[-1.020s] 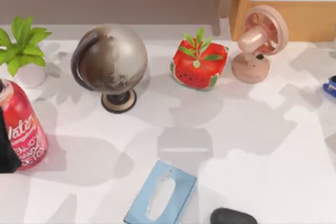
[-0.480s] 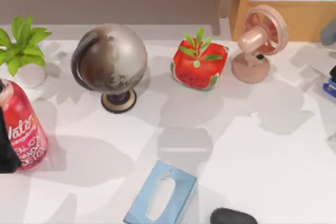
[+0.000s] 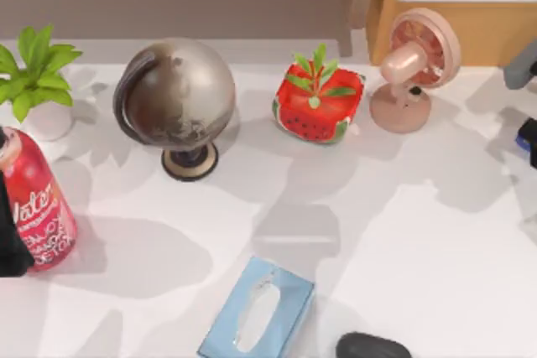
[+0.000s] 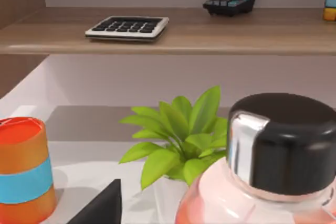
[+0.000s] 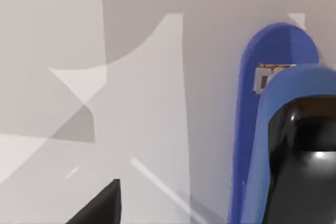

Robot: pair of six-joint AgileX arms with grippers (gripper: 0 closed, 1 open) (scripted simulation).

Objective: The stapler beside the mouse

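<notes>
The blue stapler (image 5: 252, 129) lies flat on the white table, and its dark upper part (image 5: 304, 156) shows close up in the right wrist view. From above, a sliver of the stapler (image 3: 530, 142) sits at the table's far right edge. My right gripper (image 3: 529, 130) hangs right over it, open, with one black fingertip (image 5: 102, 208) off to the stapler's side and not touching. The black mouse (image 3: 373, 346) rests at the front edge, right of centre. My left gripper (image 3: 10, 245) is parked at the left edge beside the red can, open.
A pale blue tissue box (image 3: 256, 312) lies left of the mouse. At the back stand a globe (image 3: 176, 98), a red watermelon pot (image 3: 317, 102) and a pink fan (image 3: 415, 64). A red can (image 3: 38, 207) and a green plant (image 3: 38, 73) stand at the left.
My right arm has come in at the right edge and dropped over the stapler, covering most of it from above. Its shadows have shifted across the table. The left arm has not moved.
</notes>
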